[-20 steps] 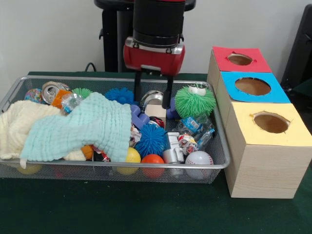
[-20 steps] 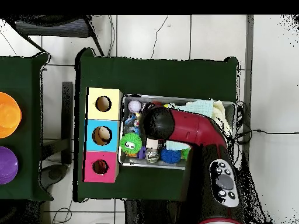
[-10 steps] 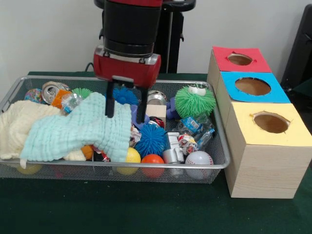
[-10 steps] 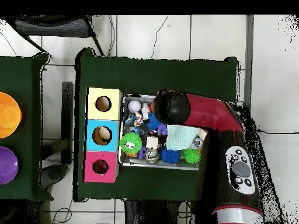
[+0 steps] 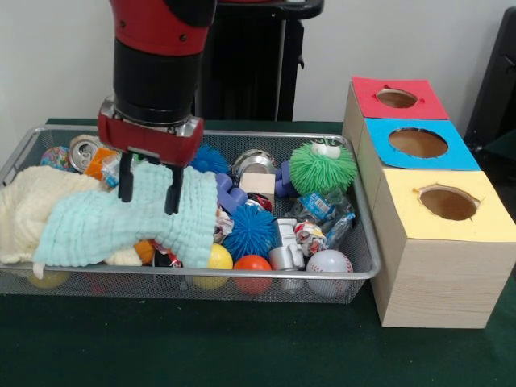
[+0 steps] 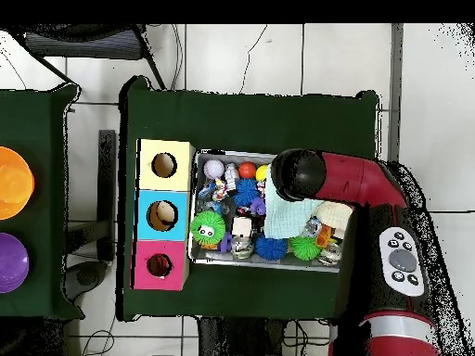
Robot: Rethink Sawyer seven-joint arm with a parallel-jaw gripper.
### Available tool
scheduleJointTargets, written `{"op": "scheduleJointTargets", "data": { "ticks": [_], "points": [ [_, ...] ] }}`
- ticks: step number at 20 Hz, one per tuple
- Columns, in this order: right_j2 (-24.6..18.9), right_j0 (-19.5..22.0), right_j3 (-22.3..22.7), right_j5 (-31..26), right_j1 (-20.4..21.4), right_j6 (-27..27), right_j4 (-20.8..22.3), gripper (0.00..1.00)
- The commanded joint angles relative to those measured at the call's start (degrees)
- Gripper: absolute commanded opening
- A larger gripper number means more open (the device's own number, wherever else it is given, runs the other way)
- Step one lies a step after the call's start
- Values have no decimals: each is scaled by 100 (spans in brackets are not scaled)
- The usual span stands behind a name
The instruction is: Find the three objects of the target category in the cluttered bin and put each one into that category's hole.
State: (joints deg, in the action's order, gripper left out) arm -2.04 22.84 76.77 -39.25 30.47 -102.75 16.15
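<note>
Gripper (image 5: 149, 192), fingers parted, above the mint cloth (image 5: 129, 218): pinch a raised fold, lift clear to expose hidden objects.

One silver wire-mesh bin (image 5: 367, 270) sits beside three wooden boxes, each with one round hole: one red-topped box (image 5: 397, 97), one blue-topped box (image 5: 418, 143) and one yellow-topped box (image 5: 447, 204). Inside the bin I count two cloths, one mint-green muslin cloth (image 5: 121, 219) and one cream cloth (image 5: 28, 205); two blue spiky rubber balls (image 5: 250, 231); one large green spiky ball (image 5: 322, 167); one white baseball (image 5: 329, 262); one orange ball (image 5: 253, 264).
</note>
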Motion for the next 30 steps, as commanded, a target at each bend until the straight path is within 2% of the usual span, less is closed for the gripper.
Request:
{"op": "scheduleJointTargets", "data": {
  "ticks": [1,6,14,18,19,22,25,30],
  "points": [
    [-155,231,-56,-720,-560,942,600,100],
    [-258,300,-83,-699,-815,798,701,100],
    [-299,320,45,-287,-1226,519,810,100],
    [-485,423,188,-166,-1196,864,898,100],
    [-529,434,164,-260,-1188,930,909,0],
    [-547,426,207,-242,-1129,884,879,0],
    [-497,338,416,-317,-820,598,730,0],
    [-371,206,1274,-436,129,283,519,0]
  ]
}}
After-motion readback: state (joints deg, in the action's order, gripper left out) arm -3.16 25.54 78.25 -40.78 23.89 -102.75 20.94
